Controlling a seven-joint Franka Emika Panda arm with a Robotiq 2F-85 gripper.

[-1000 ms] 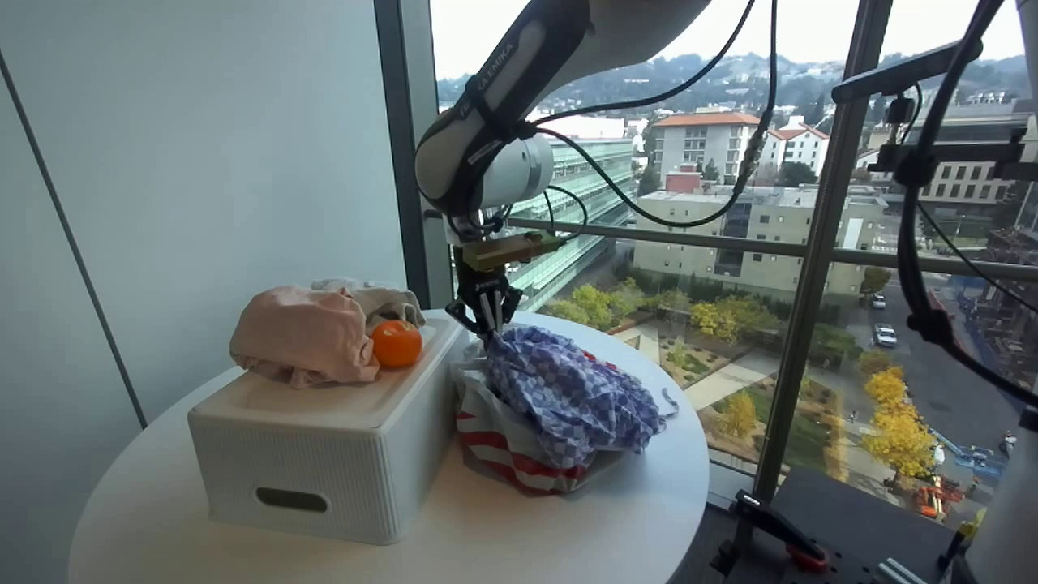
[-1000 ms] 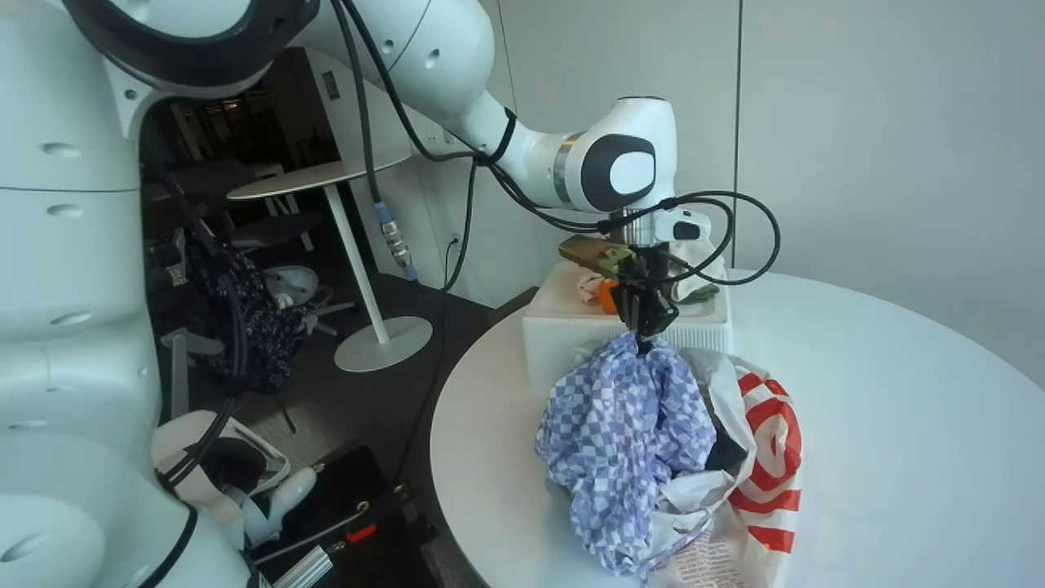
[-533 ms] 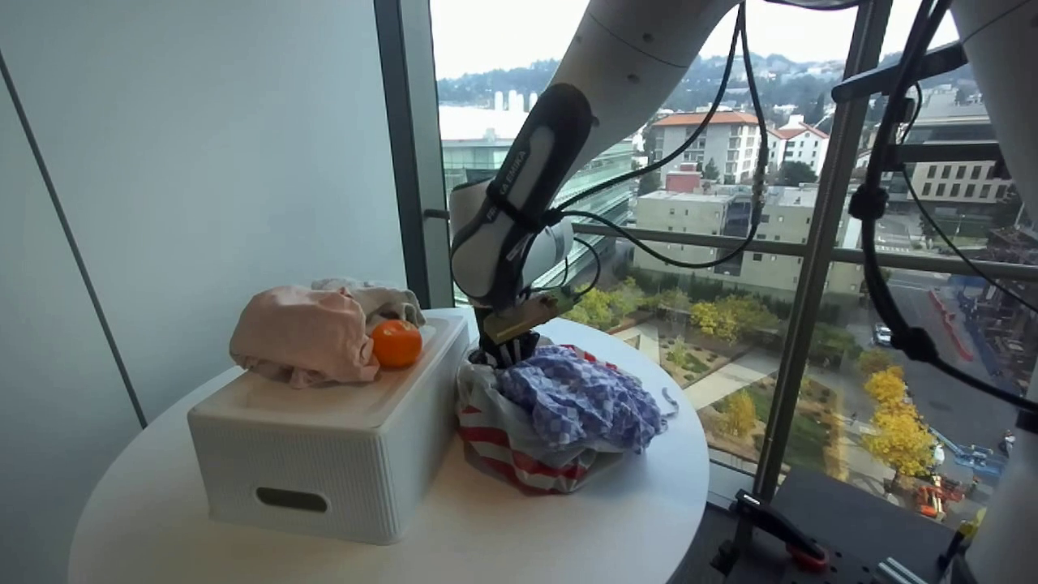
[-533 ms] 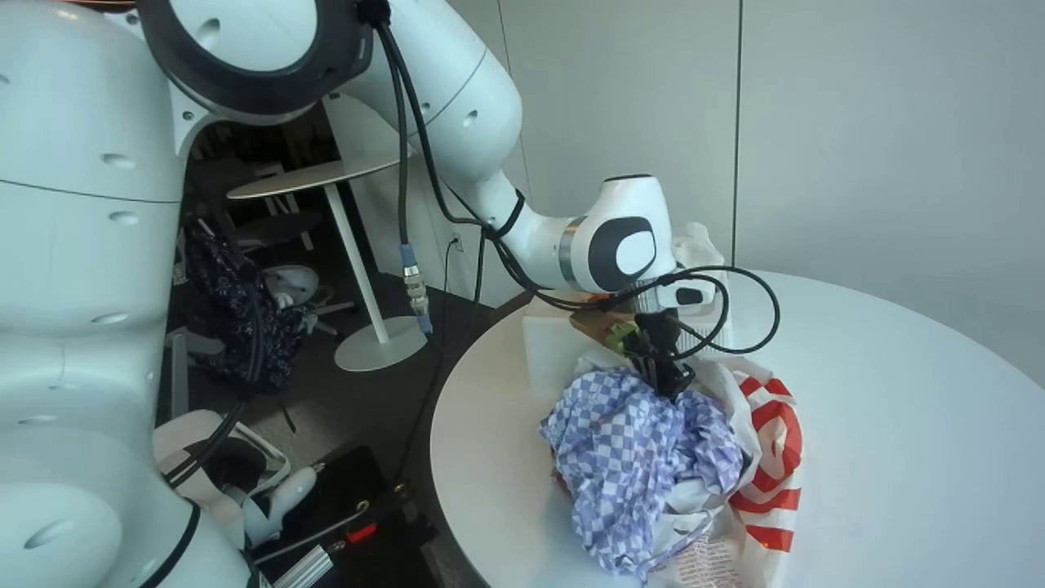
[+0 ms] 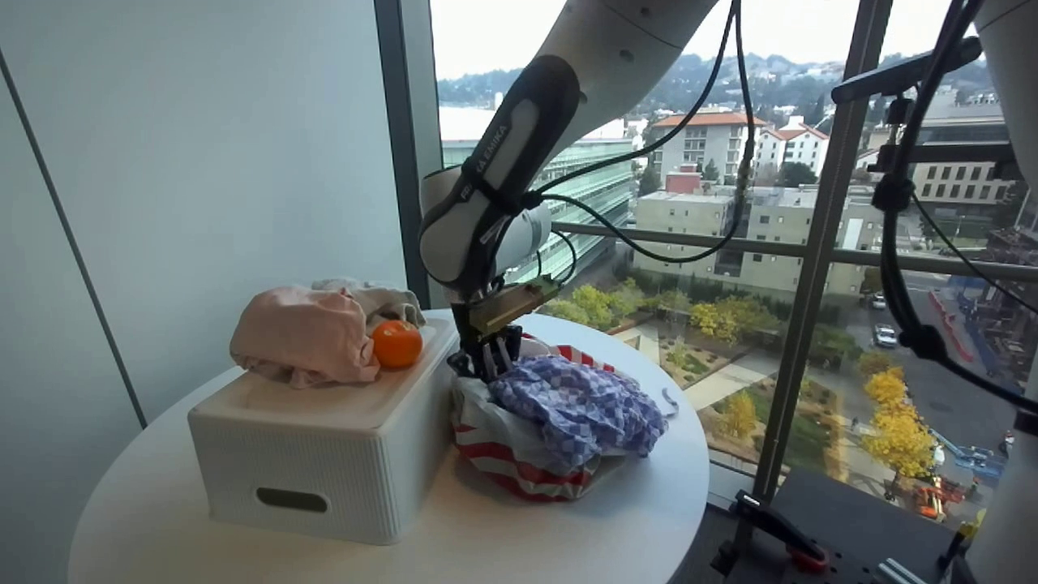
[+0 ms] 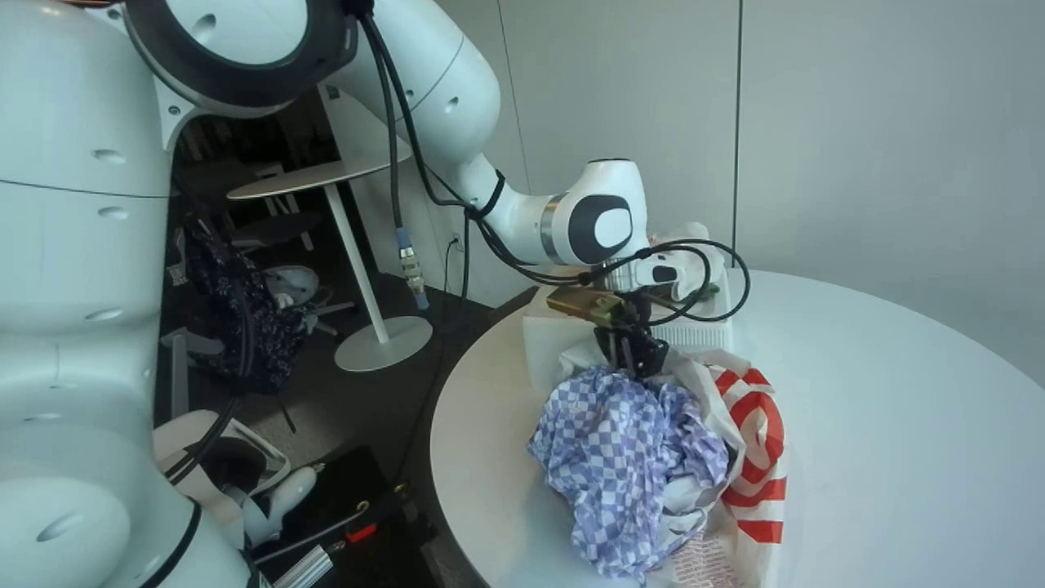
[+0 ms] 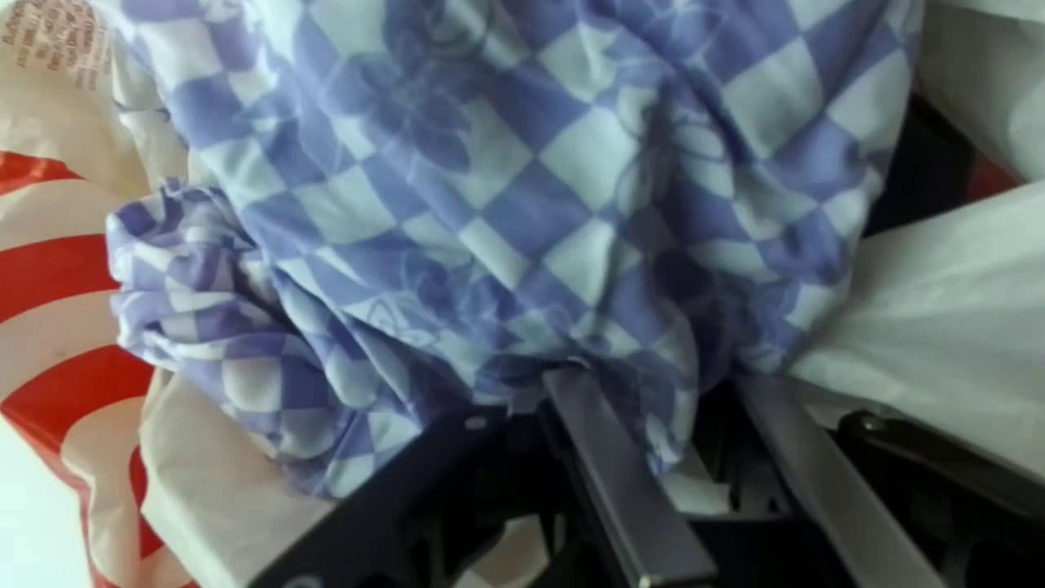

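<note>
From the left I see a smooth, round white counter carrying a white plastic box with finely ribbed sides and a slot handle; on its flat top sit a crumpled bundle of matte pink cloth, a rumpled grey-beige cloth behind it and a glossy, round orange fruit. Just right of the box come my slim, grey-faced black fingers; the wrist view shows them parted by a modest gap, tips in the creases of a soft, thin purple-and-white checked cloth, with a fold between them that doesn't look pinched to me. Further right, a thin, crinkly red-and-white striped plastic bag rests on the counter, and the checked cloth lies bunched across its top in a heap of small folds, its right edge reaching past the bag. I'd judge the work with this cloth well under way but unfinished: it already rests on the bag, and getting the fingers clear of its folds looks left to do; some of it drapes outside, and how much sits down inside the bag I can't tell
</note>
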